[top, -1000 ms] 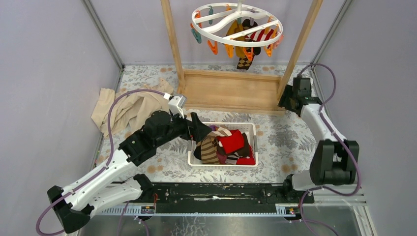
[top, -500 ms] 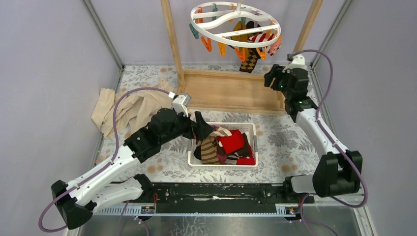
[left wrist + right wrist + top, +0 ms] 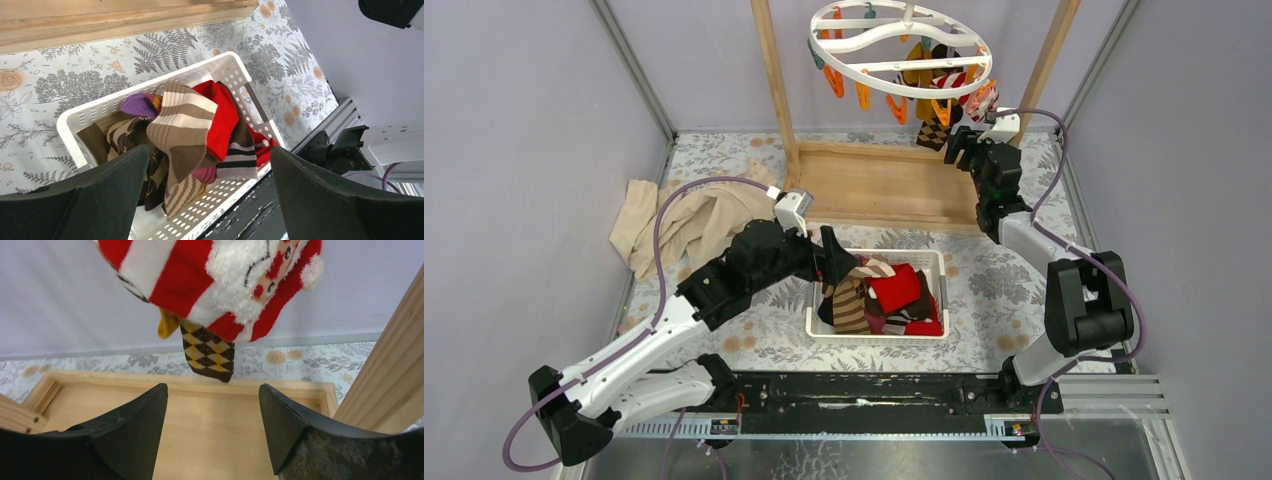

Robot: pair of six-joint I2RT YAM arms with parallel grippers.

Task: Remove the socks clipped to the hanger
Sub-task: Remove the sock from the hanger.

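Now poised under the striped sock (image 3: 165,275), clipped at the right rim of the hanger (image 3: 924,64), with right gripper (image 3: 212,390) jaws apart for a pinch; holding left gripper (image 3: 210,150) gaping above the basket (image 3: 943,285), clear.

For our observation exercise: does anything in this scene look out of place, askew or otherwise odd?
The beige cloth lies crumpled left of the basket, outside it. The hanger seems to tilt, its socks all bunched on one side. Nothing looks damaged.
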